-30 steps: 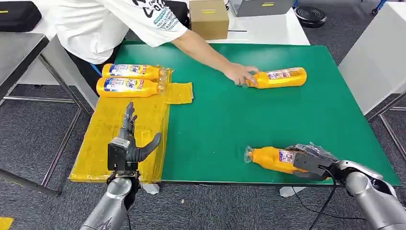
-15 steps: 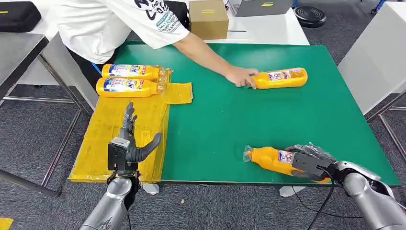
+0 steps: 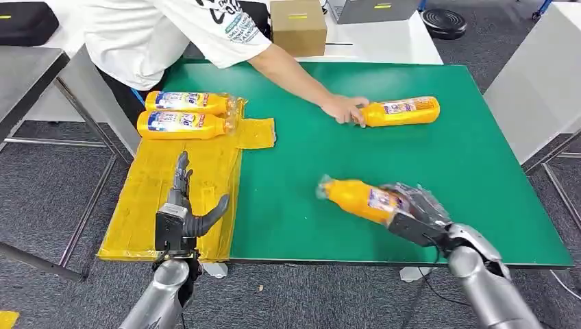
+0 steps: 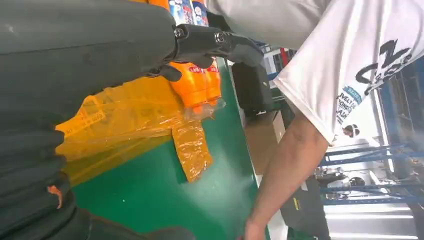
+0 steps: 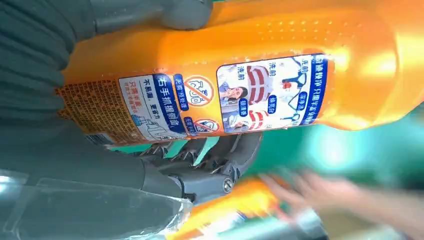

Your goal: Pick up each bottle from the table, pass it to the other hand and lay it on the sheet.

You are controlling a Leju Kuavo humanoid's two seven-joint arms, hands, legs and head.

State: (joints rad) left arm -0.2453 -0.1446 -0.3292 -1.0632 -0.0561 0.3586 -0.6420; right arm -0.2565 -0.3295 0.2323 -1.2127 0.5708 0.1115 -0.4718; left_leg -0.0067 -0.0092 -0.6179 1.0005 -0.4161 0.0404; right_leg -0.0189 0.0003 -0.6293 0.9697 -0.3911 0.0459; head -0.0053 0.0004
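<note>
- Spanning most of the head view: green tabletop [image 3: 425, 171], with a yellow sheet [image 3: 161, 199] over its left edge.
- Leaning in from the far side: a person in a white T-shirt [image 3: 157, 27], arm stretched across the tabletop, hand [image 3: 346, 108] touching the cap end of the far bottle [image 3: 401, 111], which lies flat toward the far right.
- Right hand [image 3: 411, 214] grasping the held bottle [image 3: 360, 199] by its lower body, raised off the tabletop near the front edge, tilted, cap end pointing left and away. Cap end blurred.
- Right wrist view: the held bottle's label faces the camera, fingers [image 5: 220, 160] wrapped under the bottle, thumb on the opposite side.
- Left hand [image 3: 181, 212] released, holding nothing, fingers upright and spread, thumb out toward the right. It hovers over the near part of the sheet, by the front edge.
- Two sheet bottles [image 3: 185, 113] lying side by side on the far end of the sheet, touching, caps toward the right, labels up.
- Same pair in the left wrist view, past the left hand's dark fingers [image 4: 220, 42].
- Cardboard box [image 3: 298, 27] on the white surface beyond the tabletop.
- Black bag [image 3: 24, 20] at the far left, on another table.
</note>
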